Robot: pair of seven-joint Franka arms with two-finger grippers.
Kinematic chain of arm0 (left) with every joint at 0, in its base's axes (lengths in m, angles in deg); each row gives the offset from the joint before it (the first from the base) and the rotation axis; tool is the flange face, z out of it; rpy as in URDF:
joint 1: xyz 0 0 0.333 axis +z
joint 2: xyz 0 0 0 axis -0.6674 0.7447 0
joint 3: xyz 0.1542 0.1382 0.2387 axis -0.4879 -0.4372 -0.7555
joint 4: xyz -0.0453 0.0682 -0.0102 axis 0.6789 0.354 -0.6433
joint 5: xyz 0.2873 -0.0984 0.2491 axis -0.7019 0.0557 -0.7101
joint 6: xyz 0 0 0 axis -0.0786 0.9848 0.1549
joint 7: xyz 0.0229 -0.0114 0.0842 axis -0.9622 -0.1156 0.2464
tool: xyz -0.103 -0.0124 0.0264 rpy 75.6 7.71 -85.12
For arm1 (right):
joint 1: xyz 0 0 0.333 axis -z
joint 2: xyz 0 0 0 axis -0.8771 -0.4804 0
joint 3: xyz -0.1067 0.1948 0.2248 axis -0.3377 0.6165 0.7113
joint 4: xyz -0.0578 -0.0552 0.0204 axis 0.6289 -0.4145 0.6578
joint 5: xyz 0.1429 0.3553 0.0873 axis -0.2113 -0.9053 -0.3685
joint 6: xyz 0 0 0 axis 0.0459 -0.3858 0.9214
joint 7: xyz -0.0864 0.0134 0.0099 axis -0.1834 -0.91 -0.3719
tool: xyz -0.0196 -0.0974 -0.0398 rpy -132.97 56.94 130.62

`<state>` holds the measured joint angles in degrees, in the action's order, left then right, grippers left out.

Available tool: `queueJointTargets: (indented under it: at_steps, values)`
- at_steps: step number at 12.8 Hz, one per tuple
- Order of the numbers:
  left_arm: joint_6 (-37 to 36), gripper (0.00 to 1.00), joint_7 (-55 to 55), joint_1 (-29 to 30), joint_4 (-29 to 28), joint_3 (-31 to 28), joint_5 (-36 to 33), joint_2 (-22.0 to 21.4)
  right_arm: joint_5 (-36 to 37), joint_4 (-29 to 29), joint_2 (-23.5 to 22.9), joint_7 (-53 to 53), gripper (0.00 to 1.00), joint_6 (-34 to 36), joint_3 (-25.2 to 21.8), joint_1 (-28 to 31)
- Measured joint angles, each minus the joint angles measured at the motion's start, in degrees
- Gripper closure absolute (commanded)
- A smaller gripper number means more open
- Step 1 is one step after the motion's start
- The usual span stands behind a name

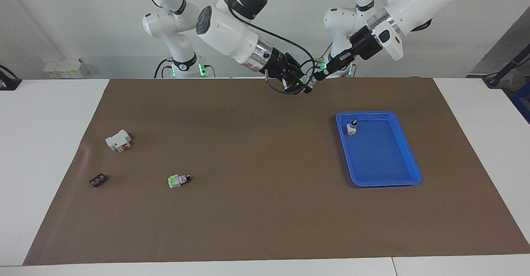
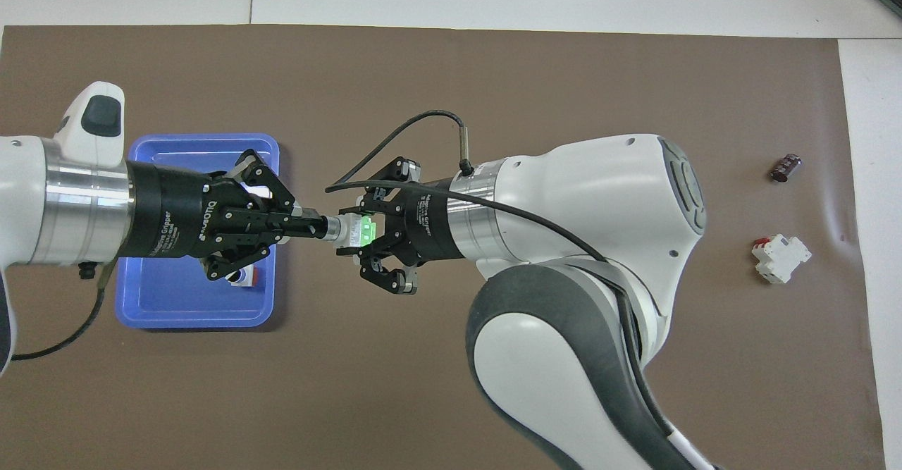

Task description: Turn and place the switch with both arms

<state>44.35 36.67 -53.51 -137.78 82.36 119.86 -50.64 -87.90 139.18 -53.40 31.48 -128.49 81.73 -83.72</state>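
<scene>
Tray (image 2: 190,323) at the left arm's end holds one switch (image 1: 351,127), standing knob up in the corner nearest the robots - nothing else in it. Left tool (image 2: 317,227) hangs over the tray's edge, clenched on the black knob of the held switch (image 2: 349,230), which is in the air between both tools. Right tool (image 2: 366,232) sits around its green end, fingers closed on it. The part looks light, rigid, hard plastic - I'd grip the body flats, since the knob may rotate and slip. Spare switch (image 1: 179,180), white block (image 2: 781,258) and dark part (image 2: 785,167) lie on the table.
</scene>
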Motion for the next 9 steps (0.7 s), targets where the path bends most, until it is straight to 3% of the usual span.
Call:
queueJointTargets:
  at_steps: [4,5,6,9]
  values:
    - [-2.3,1.0,-1.5,0.1,0.5,0.0,-0.3,0.1,0.0,0.7,0.7,0.0,1.0,1.1,0.0,0.0]
    - [-2.7,1.0,-1.6,0.1,0.5,0.0,-0.3,0.1,0.0,0.9,0.8,0.0,0.69,1.2,0.1,0.0]
    - [-2.9,1.0,-1.6,0.1,0.5,0.0,-0.3,0.1,0.0,1.0,0.9,0.0,0.01,1.2,0.1,0.0]
    - [-5.6,1.0,-1.8,0.0,1.3,0.6,0.1,-0.1,0.1,1.2,0.5,-0.1,0.0,0.3,0.1,-0.1]
